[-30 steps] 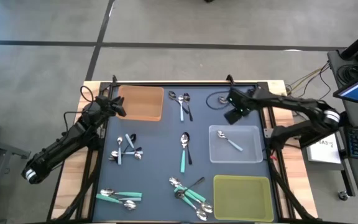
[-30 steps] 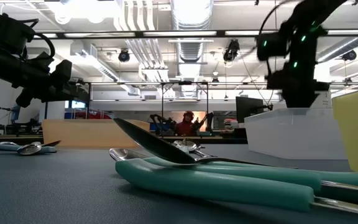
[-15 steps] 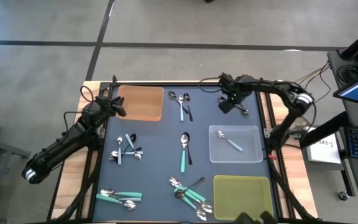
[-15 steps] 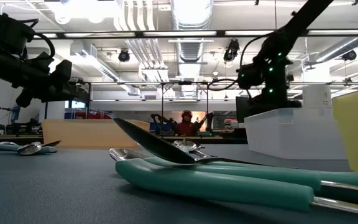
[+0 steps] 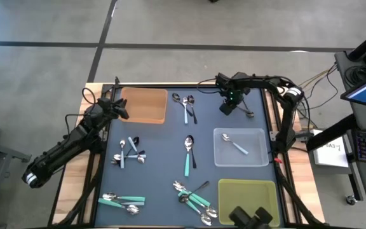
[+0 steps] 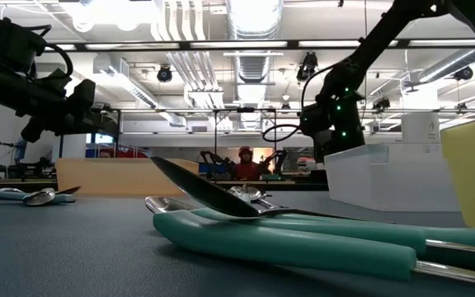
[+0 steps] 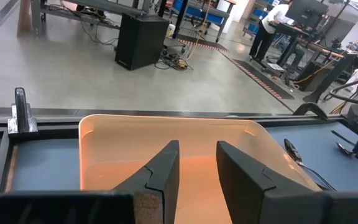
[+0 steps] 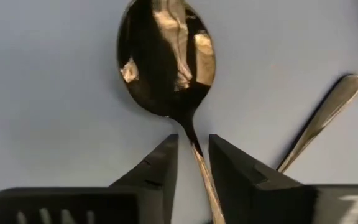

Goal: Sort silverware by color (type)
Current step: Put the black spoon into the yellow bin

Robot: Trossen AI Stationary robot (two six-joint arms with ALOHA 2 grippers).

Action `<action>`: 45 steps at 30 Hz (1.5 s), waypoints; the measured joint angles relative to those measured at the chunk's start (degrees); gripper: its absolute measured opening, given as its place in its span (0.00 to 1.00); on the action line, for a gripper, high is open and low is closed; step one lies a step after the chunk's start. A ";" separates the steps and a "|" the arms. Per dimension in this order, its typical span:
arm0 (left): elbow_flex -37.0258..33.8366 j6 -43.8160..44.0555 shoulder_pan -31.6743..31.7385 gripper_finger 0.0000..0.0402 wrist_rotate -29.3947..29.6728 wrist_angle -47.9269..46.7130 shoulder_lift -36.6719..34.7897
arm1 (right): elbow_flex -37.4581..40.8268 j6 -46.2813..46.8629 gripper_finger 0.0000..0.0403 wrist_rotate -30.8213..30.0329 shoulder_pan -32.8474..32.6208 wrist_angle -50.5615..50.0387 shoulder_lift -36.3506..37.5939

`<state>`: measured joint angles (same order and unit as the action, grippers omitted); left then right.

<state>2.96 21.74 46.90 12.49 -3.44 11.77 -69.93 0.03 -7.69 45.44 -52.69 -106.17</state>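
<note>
Silverware lies in clusters on the dark mat: teal-handled spoons [image 5: 122, 201] at front left, a mixed pile [image 5: 194, 194] at front centre, a pair [image 5: 189, 152] in the middle, blue-handled ones [image 5: 129, 152] at left and three spoons [image 5: 186, 105] at the back. My right gripper [image 5: 227, 105] is low at the back right. In the right wrist view its fingers [image 8: 191, 140] stand narrowly open astride the thin neck of a dark metal spoon [image 8: 166, 56]. A second metal handle [image 8: 319, 121] lies beside it. My left gripper [image 7: 196, 149] hovers open and empty at the brown tray [image 5: 145, 105].
A clear tray [image 5: 218, 159] at right holds one blue-handled spoon [image 5: 235, 145]. A yellow-green tray [image 5: 246, 201] stands at front right. A black cable loops at the table's back edge. In the low view, teal handles [image 6: 287, 239] fill the foreground.
My right gripper has swung left along the back edge, away from the clear tray, and come down over the dark spoon, with its fingers narrowing. The left arm has not moved.
</note>
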 joint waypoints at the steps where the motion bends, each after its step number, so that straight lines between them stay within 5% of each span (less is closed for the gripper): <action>1: 0.00 0.00 0.02 0.22 0.00 0.02 -0.02 | -0.08 0.00 0.16 0.67 0.09 -0.04 0.21; 5: 0.00 0.00 0.02 0.22 0.00 0.01 -0.01 | 0.18 0.11 0.04 1.73 0.10 -0.15 1.55; 13: 0.00 0.00 0.02 0.22 -0.01 0.00 0.00 | 0.35 3.94 0.03 2.67 -0.23 -1.56 8.09; 23: 0.00 0.00 0.02 0.22 0.00 0.00 0.00 | 0.68 13.63 0.02 17.41 -8.15 -8.00 26.01; 29: 0.00 0.00 0.02 0.22 0.00 0.01 0.00 | 0.79 25.50 0.02 18.87 -23.16 -15.22 37.13; 34: 0.00 0.00 0.02 0.22 0.00 0.00 0.00 | 1.43 42.00 0.02 18.37 -42.23 -12.67 42.36; 45: 0.00 0.00 0.02 0.22 -0.02 0.00 0.00 | 4.66 64.96 0.02 13.73 -80.73 -1.43 35.36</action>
<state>2.96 21.74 46.92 12.47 -3.44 11.77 -65.28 64.99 6.04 -35.29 -54.12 -70.82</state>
